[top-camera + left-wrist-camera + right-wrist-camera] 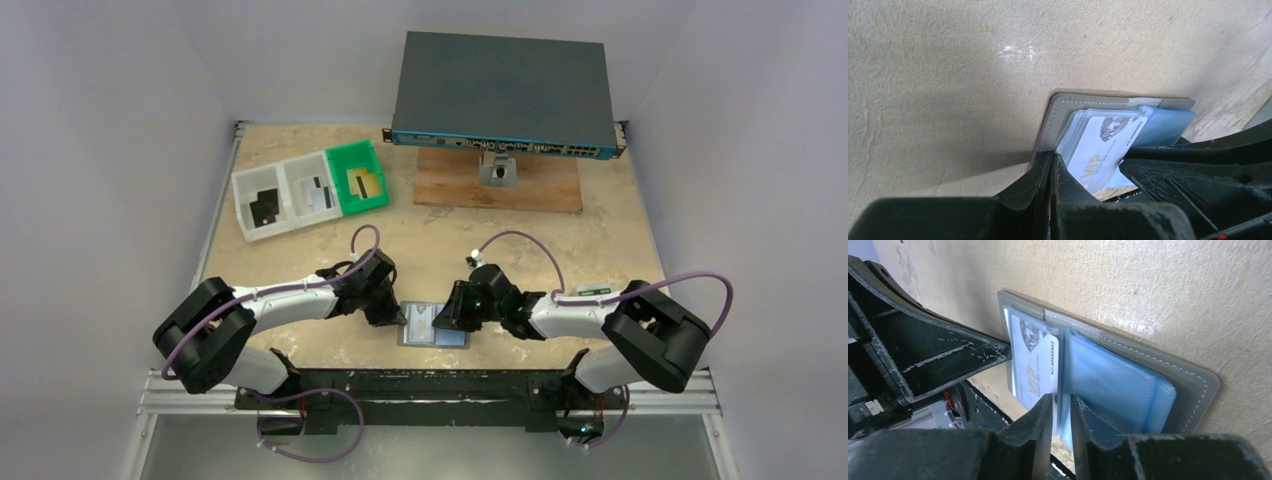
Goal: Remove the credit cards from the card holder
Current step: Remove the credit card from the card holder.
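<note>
The left gripper (1050, 175) is clenched on the 9 o'clock edge of the card holder (1058, 107), its two fingers closed to a hairline over the grey cover. The right gripper (1061, 415) reaches in from the holder's 3 o'clock side. Its fingers are narrowed to a slit at the fold, where the edge of a white VIP card (1035, 365) meets the blue sleeves (1113, 385). It is grasping neither the card nor a sleeve. The holder lies open and flat at 6 o'clock on the tabletop (560, 250), with the card inside a clear pocket. At 10 o'clock, well apart, sorting bins (240, 205) hold loose cards (318, 192). Several things could go wrong from here. The right fingers may catch sleeve film along with the card, so a pull would drag or lift the whole holder. The left's thin edge hold could let the cover slip free. The two grippers also sit close enough to collide.
</note>
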{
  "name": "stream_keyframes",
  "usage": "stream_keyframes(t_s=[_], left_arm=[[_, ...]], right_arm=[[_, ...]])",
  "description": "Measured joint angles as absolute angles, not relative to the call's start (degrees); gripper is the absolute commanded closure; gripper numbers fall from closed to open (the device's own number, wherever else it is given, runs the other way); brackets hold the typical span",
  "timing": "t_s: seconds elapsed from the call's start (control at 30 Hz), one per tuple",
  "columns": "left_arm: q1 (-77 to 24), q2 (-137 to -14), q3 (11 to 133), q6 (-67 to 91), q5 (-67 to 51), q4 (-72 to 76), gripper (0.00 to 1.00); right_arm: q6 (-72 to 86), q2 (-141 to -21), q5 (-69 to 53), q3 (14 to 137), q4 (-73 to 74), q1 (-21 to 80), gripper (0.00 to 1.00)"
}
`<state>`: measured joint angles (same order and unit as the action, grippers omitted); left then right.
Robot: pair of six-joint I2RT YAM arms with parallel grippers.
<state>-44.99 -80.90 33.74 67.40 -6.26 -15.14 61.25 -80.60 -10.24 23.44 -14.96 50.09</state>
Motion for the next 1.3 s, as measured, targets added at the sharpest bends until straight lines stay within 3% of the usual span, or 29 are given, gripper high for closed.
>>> stream_keyframes(t_s=[0.17, 0.5, 0.7, 1.03, 1.3], left_arm=[[-44.99, -80.86, 33.74, 67.48, -6.26, -15.16, 1.0], [-44.99, -80.88, 33.74, 67.51, -6.28, -15.18, 1.0], [-44.73, -80.73, 33.74, 68.34, -6.24, -15.4, 1.0], [-44.31, -80.18, 32.97, 69.56, -6.39, -15.14, 1.0], [-44.31, -80.14, 32.93, 69.69, -6.44, -15.11, 1.0]], right_arm=[[61.98, -82.61, -12.47, 22.55, -20.27, 49.74, 0.7], [63.7, -87.72, -15.99, 21.87, -27.94, 48.82, 0.89], [64.01, -86.32, -15.29, 21.06, -27.42, 48.69, 0.92], [62.85, -81.23, -12.49, 20.97, -20.29, 48.66, 0.82], [63.09, -82.26, -13.56, 19.88, -23.81, 48.56, 0.79]])
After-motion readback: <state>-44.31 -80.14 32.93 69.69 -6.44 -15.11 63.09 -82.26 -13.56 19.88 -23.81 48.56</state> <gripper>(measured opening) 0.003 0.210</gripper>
